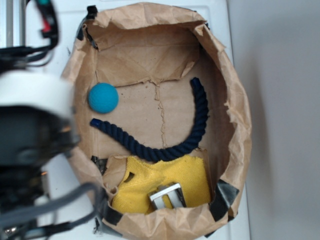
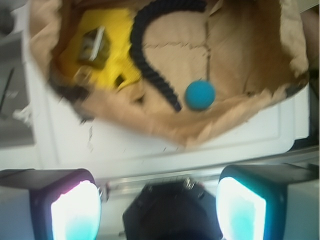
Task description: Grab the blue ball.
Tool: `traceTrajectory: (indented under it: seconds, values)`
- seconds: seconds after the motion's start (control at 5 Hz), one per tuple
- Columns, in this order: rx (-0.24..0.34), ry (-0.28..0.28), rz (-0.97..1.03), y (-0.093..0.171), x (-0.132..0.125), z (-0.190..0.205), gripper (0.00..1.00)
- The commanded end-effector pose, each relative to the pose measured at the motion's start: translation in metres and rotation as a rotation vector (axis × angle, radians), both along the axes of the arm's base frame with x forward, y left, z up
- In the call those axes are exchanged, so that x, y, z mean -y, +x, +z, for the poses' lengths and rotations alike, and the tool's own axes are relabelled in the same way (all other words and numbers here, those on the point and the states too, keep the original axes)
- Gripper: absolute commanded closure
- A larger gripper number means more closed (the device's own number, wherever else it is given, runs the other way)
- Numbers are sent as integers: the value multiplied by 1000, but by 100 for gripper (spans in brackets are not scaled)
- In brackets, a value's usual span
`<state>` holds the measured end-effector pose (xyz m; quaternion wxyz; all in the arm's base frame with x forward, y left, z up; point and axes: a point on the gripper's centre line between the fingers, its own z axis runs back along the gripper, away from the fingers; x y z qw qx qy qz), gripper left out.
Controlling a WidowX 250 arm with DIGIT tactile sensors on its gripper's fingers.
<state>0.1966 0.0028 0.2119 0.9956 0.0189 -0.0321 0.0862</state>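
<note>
My end effector [image 2: 157,200] hangs wide open and empty over the white table [image 2: 150,150], outside the paper bag [image 2: 150,125]. Just past the bag's near wall sits the ball [image 2: 200,95], beside one end of the rope [image 2: 150,65]. I should clear the wall, descend straight over the ball, and keep my fingers off the rope.

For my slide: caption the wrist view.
Open gripper outside the paper bag, blue ball lying beside the rope.
</note>
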Motion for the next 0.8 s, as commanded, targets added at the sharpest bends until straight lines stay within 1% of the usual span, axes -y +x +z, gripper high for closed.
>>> traceTrajectory:
  seconds: [0.0, 0.2, 0.4, 0.6]
  values:
    - [78, 99, 142, 36, -79, -27, 0]
    - [52, 132, 111, 43, -95, -47, 0]
    - [42, 165, 93, 47, -109, -57, 0]
    - [70, 170, -82, 44, -113, -72, 0]
